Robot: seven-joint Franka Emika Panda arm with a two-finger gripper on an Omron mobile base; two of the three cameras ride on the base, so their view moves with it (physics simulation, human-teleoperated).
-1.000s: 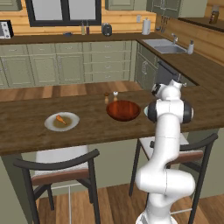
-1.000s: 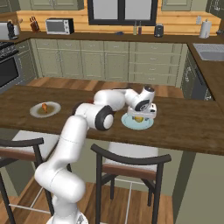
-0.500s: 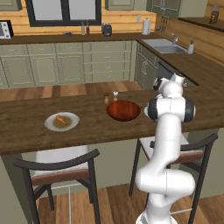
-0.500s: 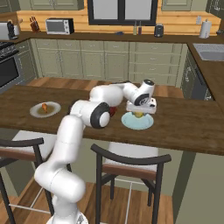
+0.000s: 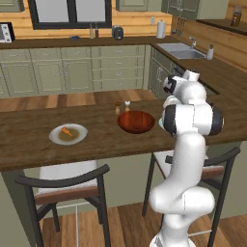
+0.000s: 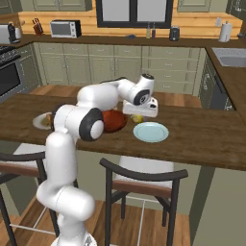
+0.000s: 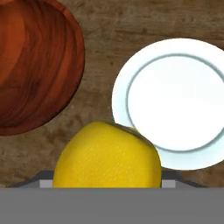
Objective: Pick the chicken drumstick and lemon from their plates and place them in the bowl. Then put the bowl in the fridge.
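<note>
1 lemon (image 7: 107,155) in the hand (image 6: 139,116); the drumstick (image 5: 67,131) shows leftward.

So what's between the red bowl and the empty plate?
In the hand view, bare wooden counter separates the bowl from the plate; the held lemon hangs above that gap.

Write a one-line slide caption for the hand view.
Gripper holds the lemon above the wooden counter, between the empty bowl and the bare pale plate.
</note>
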